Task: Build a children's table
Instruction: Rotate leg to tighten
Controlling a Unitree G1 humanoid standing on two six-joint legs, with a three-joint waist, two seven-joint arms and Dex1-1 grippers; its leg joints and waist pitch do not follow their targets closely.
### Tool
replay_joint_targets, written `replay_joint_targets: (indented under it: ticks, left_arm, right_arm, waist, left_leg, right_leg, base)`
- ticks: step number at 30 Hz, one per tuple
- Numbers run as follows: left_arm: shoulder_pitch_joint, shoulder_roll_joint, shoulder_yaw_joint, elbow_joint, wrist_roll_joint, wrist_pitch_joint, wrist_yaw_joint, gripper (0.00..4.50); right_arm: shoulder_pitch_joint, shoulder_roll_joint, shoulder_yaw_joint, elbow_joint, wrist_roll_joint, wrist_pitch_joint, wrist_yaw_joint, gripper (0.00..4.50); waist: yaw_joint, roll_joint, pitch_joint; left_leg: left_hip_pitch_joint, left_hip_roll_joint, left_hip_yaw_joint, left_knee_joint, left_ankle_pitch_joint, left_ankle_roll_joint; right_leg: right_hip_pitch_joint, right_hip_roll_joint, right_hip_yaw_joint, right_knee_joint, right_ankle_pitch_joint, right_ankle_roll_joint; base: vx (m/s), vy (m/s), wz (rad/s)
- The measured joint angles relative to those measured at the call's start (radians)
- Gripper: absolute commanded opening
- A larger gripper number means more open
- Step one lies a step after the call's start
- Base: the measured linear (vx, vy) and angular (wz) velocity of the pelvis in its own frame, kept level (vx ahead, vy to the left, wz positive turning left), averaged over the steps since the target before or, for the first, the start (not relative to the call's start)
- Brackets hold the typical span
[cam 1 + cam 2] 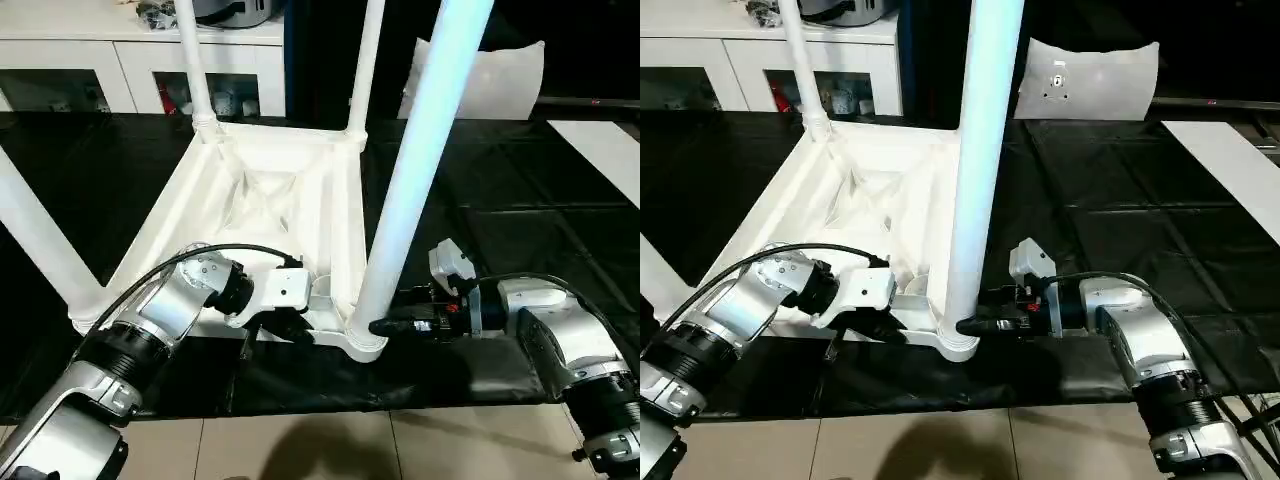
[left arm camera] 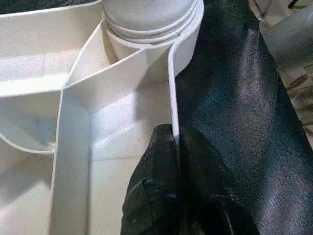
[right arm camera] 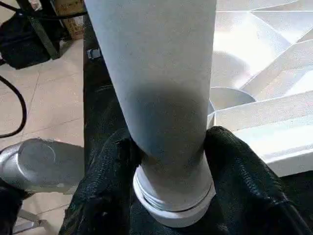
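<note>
The children's table [image 1: 290,200] lies upside down on the black cloth [image 1: 480,230], its legs standing up. It seems light, stiff and smooth, so low grips are best. The right gripper [image 1: 975,322] is closed around the near leg [image 1: 420,150] just above its socket. The left gripper [image 1: 290,325] pinches the thin rim [image 2: 172,93].

Smooth, glossy white plastic table top [image 1: 300,190] and legs [image 1: 420,150] are being shown on shiny black cloth [image 2: 234,98]; black fingers [image 3: 244,181] look coarsely textured.
</note>
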Motion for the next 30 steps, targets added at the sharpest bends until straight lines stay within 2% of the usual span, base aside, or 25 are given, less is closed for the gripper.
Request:
replay_joint_targets:
  ticks: [2, 5, 10, 13, 14, 16, 17, 18, 20, 21, 22, 27, 30]
  left_arm:
    - [0.0, 0.0, 0.001, 0.0, -0.001, 0.007, 0.0, 0.0]
    - [0.0, -0.016, 0.016, -0.013, -0.011, 0.081, 0.009, 0.0]
    - [-0.005, -0.055, 0.044, -0.008, 0.006, 0.188, 0.099, 0.0]
    - [-0.031, -0.127, 0.089, 0.046, 0.027, 0.292, 0.236, 0.0]
    - [-0.048, -0.161, 0.104, 0.071, 0.035, 0.333, 0.299, 0.0]
    - [-0.055, -0.2, 0.115, 0.079, 0.034, 0.367, 0.359, 0.0]
    - [-0.058, -0.243, 0.139, 0.1, 0.03, 0.386, 0.418, 0.0]
    - [-0.064, -0.263, 0.144, 0.11, 0.031, 0.398, 0.454, 0.0]
    - [-0.08, -0.303, 0.168, 0.144, 0.029, 0.418, 0.531, 0.0]
    - [-0.081, -0.308, 0.17, 0.147, 0.029, 0.419, 0.542, 0.0]
    - [-0.081, -0.314, 0.173, 0.148, 0.029, 0.419, 0.555, 0.0]
    - [-0.087, -0.334, 0.179, 0.148, 0.028, 0.421, 0.58, 0.0]
    - [-0.092, -0.338, 0.179, 0.147, 0.028, 0.421, 0.58, 0.0]
  right_arm:
    - [0.0, 0.0, 0.0, -0.003, 0.001, 0.006, -0.001, 1.89]
    - [0.036, 0.026, -0.021, -0.044, 0.014, 0.042, -0.047, 1.89]
    - [0.059, 0.082, -0.054, -0.073, -0.001, 0.085, -0.207, 1.88]
    - [0.061, 0.2, -0.108, -0.077, -0.059, 0.123, -0.441, 1.88]
    - [0.052, 0.263, -0.134, -0.07, -0.082, 0.138, -0.561, 1.88]
    - [0.037, 0.293, -0.146, -0.062, -0.095, 0.149, -0.66, 1.87]
    - [0.023, 0.334, -0.168, -0.046, -0.114, 0.154, -0.743, 1.87]
    - [0.014, 0.359, -0.179, -0.037, -0.124, 0.156, -0.796, 1.87]
    - [-0.015, 0.419, -0.196, -0.008, -0.15, 0.155, -0.922, 1.87]
    - [-0.018, 0.426, -0.196, -0.006, -0.154, 0.154, -0.941, 1.87]
    - [-0.019, 0.432, -0.197, -0.005, -0.155, 0.15, -0.959, 2.43]
    - [-0.019, 0.45, -0.214, -0.004, -0.152, 0.127, -0.983, 2.77]
    - [-0.009, 0.45, -0.215, -0.017, -0.154, 0.11, -0.985, 3.06]
  waist:
    - [0.0, 0.0, 0.0]
    - [0.0, 0.0, 0.0]
    - [-0.015, 0.0, 0.0]
    - [-0.045, 0.001, 0.0]
    - [-0.065, 0.004, 0.001]
    - [-0.093, 0.013, 0.0]
    - [-0.11, 0.015, 0.002]
    - [-0.118, 0.016, 0.002]
    - [-0.139, 0.016, 0.002]
    - [-0.142, 0.016, 0.003]
    - [-0.145, 0.016, 0.003]
    - [-0.145, 0.016, 0.003]
    - [-0.138, 0.015, 0.003]
  left_leg:
    - [0.0, 0.0, 0.0, 0.0, 0.0, 0.0]
    - [0.001, 0.0, 0.0, 0.0, 0.0, 0.0]
    - [0.003, 0.0, 0.0, 0.002, 0.004, -0.001]
    - [0.01, 0.001, -0.001, 0.007, 0.005, 0.0]
    - [0.008, 0.001, -0.004, 0.012, 0.005, 0.0]
    - [-0.001, 0.008, -0.015, 0.014, 0.005, 0.0]
    - [-0.002, 0.014, -0.021, 0.014, 0.005, 0.0]
    - [-0.002, 0.017, -0.021, 0.015, 0.005, 0.0]
    - [-0.001, 0.016, -0.022, 0.015, 0.005, 0.0]
    - [-0.001, 0.016, -0.022, 0.014, 0.005, 0.0]
    - [0.0, 0.015, -0.022, 0.014, 0.004, 0.0]
    - [-0.002, 0.011, -0.023, 0.003, 0.004, 0.0]
    - [-0.005, 0.007, -0.023, 0.002, 0.0, -0.002]
  right_leg:
    - [0.0, 0.0, 0.0, 0.0, 0.0, 0.0]
    - [0.0, 0.0, 0.0, 0.0, 0.0, 0.0]
    - [0.001, 0.0, 0.0, 0.001, 0.0, 0.0]
    - [0.006, 0.0, -0.004, -0.002, 0.0, 0.0]
    - [0.006, -0.001, -0.012, -0.007, 0.0, 0.001]
    - [0.012, -0.003, -0.034, -0.028, 0.0, 0.001]
    - [0.021, -0.002, -0.047, -0.04, 0.001, 0.001]
    - [0.023, -0.002, -0.052, -0.044, 0.001, 0.001]
    - [0.025, -0.002, -0.051, -0.045, 0.001, 0.001]
    - [0.025, -0.003, -0.051, -0.044, 0.001, 0.001]
    - [0.025, -0.003, -0.053, -0.044, 0.001, 0.001]
    - [0.022, -0.004, -0.052, -0.043, 0.002, 0.001]
    - [0.018, -0.006, -0.045, -0.031, 0.006, 0.0]
  base:
    - [0.0, 0.0, 0.0]
    - [0.0, 0.0, 0.0]
    - [0.0, 0.0, 0.0]
    - [0.0, 0.0, 0.0]
    - [0.0, 0.0, 0.0]
    - [0.0, 0.0, 0.0]
    - [0.0, 0.0, 0.0]
    - [0.0, 0.0, 0.0]
    - [0.0, 0.0, 0.0]
    - [0.0, 0.0, 0.0]
    - [0.0, 0.0, 0.0]
    - [0.0, 0.0, 0.0]
    - [0.0, 0.0, 0.0]
